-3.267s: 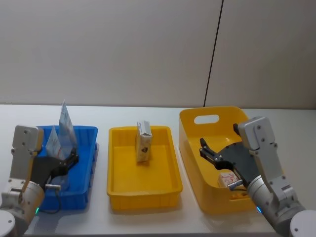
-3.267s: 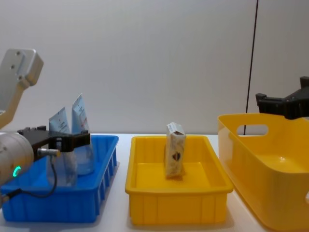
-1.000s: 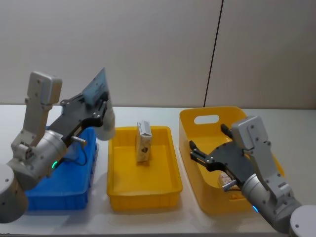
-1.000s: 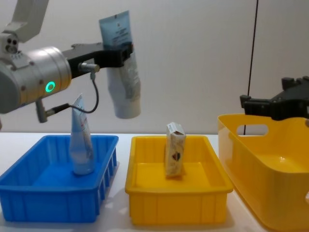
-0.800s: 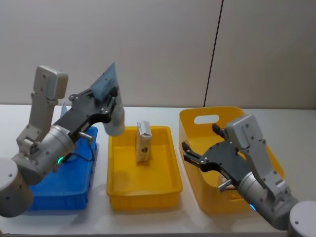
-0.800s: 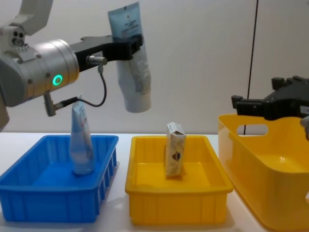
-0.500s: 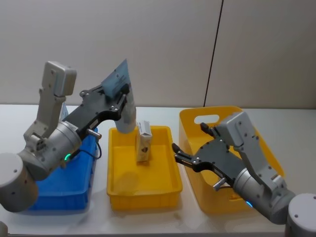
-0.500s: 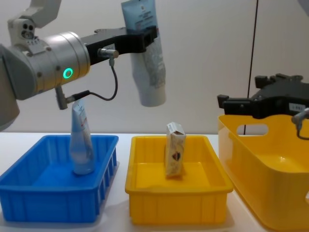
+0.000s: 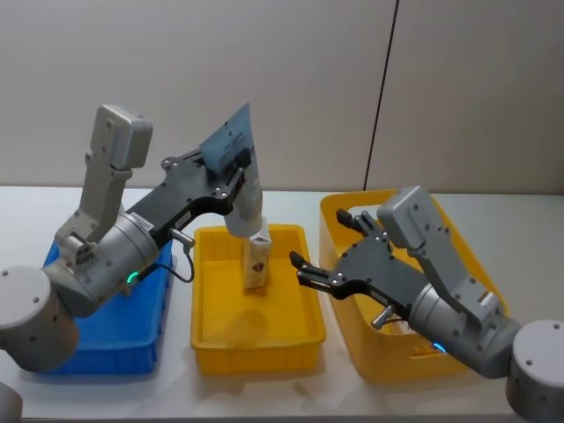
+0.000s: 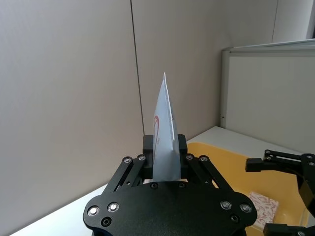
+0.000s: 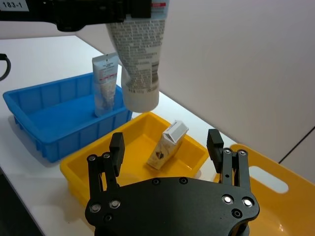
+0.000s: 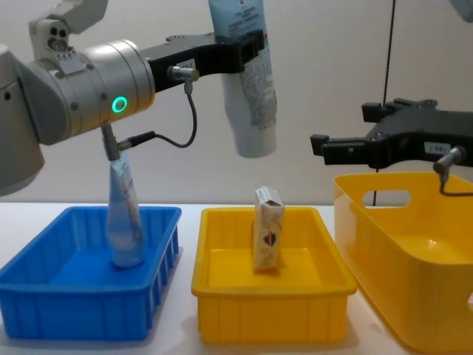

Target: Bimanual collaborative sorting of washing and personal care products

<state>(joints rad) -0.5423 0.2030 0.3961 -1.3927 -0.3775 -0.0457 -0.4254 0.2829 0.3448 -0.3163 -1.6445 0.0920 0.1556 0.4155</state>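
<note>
Three bins sit in a row on a white table [image 9: 529, 231]; a blue bin [image 12: 81, 318] at the left, a shallow yellow bin [image 12: 270, 316] in the middle, a deep yellow bin [image 12: 414, 296] with a handle slot at the right; in the blue bin a pale-blue standing tube [image 12: 124, 218] rests cap end down, leaning a little against the bin's right wall; in the middle of the shallow yellow bin a small white carton [image 12: 268, 229] stands upright on its end; a second carton [image 10: 263, 202], pale with reddish print, lies on the floor of the deep yellow bin; the right gripper [image 11: 165, 145] hangs above the gap between the shallow and deep yellow bins, reaching leftward, its two black fingers spread wide apart with nothing between them; farther back and higher, the left gripper [image 12: 247, 46] reaches in from the left, its fingers clamped on the flat crimped end of a held tube [image 12: 251, 103]; this tube hangs cap end down in the air, over the far part of the shallow yellow bin, above and slightly left of the upright carton and well clear of it; a plain grey wall stands behind.
</note>
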